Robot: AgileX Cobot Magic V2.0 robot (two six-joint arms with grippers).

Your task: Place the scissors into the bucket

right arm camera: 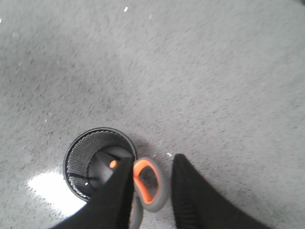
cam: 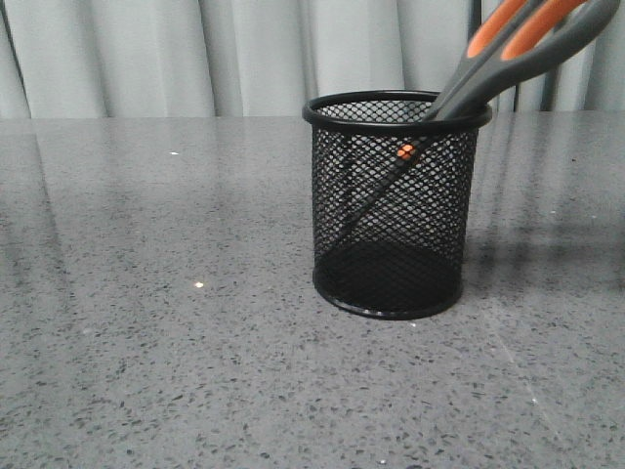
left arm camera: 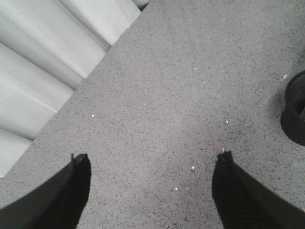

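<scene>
The black wire-mesh bucket point(cam: 395, 210) stands upright on the grey table. The scissors point(cam: 508, 44) stand in it with blades down, leaning on its right rim, with the grey and orange handles sticking out to the upper right. In the right wrist view my right gripper point(right arm camera: 152, 158) is well above the bucket point(right arm camera: 78, 157). Its fingers stand apart high above the scissors point(right arm camera: 162, 191), with nothing between the fingers, so it is open. My left gripper point(left arm camera: 152, 156) is wide open and empty over bare table, with the bucket point(left arm camera: 294, 114) off to one side.
The grey speckled table point(cam: 146, 342) stretches all round the bucket. A pale curtain point(cam: 195, 54) hangs behind the far edge and also shows in the left wrist view point(left arm camera: 43, 62). Neither gripper shows in the front view.
</scene>
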